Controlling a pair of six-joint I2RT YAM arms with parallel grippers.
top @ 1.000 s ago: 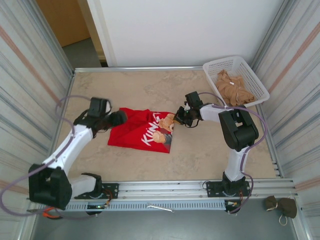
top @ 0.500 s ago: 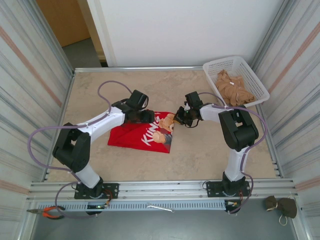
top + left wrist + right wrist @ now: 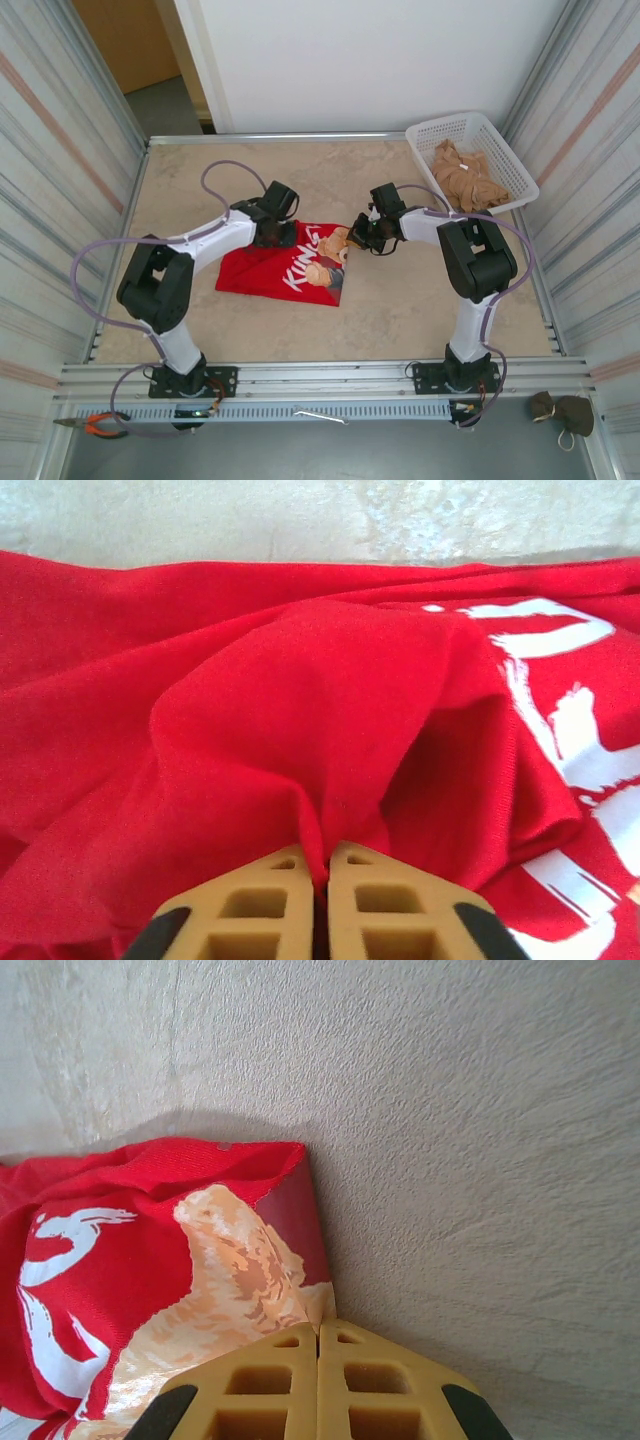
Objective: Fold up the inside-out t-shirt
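Swinging in from the left side of the table [image 3: 420, 300], the left gripper [image 3: 277, 231] now sits over the far edge of the t-shirt [image 3: 285, 268], its jaws clenched where a moment ago they stood wide. The right gripper [image 3: 361, 237] has not moved and is pinched shut on the shirt's far right corner. The red shirt lies bunched near the table's middle, print upward. With both ends apparently held, the shirt looks ready to be lifted or spread for folding. The overhead view gives the shirt's outline and both arms. The left wrist view shows a ridge of red cloth gathered between the shut fingers. The right wrist view shows the printed corner running under the fingertips.
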